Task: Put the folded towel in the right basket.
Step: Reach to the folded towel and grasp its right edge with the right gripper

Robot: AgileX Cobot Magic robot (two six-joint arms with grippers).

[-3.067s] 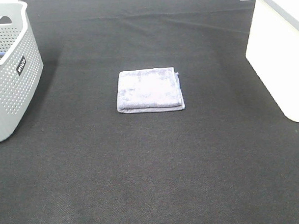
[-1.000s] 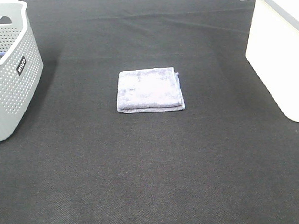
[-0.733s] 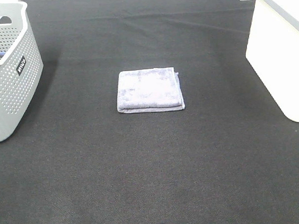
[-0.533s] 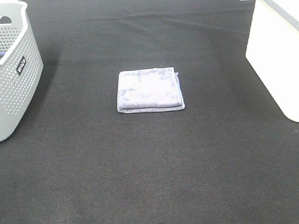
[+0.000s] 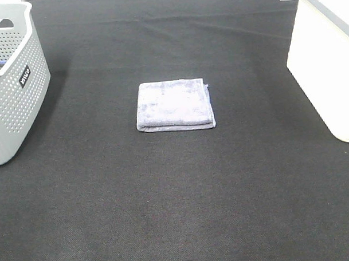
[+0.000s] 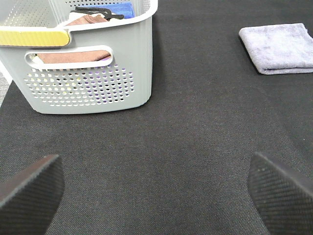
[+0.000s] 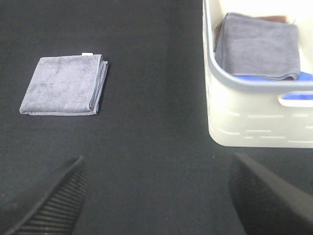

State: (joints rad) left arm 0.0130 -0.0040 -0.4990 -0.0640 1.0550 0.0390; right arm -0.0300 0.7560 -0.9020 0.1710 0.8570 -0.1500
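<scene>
The folded grey-purple towel [image 5: 175, 104] lies flat on the black mat in the middle; it also shows in the left wrist view [image 6: 279, 48] and the right wrist view [image 7: 63, 84]. The right basket [image 5: 327, 68] is cream-white and stands at the right edge; in the right wrist view [image 7: 244, 122] it holds a folded grey towel [image 7: 258, 45] over blue cloth. My left gripper [image 6: 156, 188] is open, low over bare mat near the grey basket. My right gripper [image 7: 156, 193] is open over bare mat, between towel and white basket. Neither gripper shows in the exterior view.
A grey perforated basket [image 5: 12, 84] stands at the left edge; in the left wrist view [image 6: 88, 73] it holds brown and blue cloths and a black item. The black mat [image 5: 176, 193] covers the whole table.
</scene>
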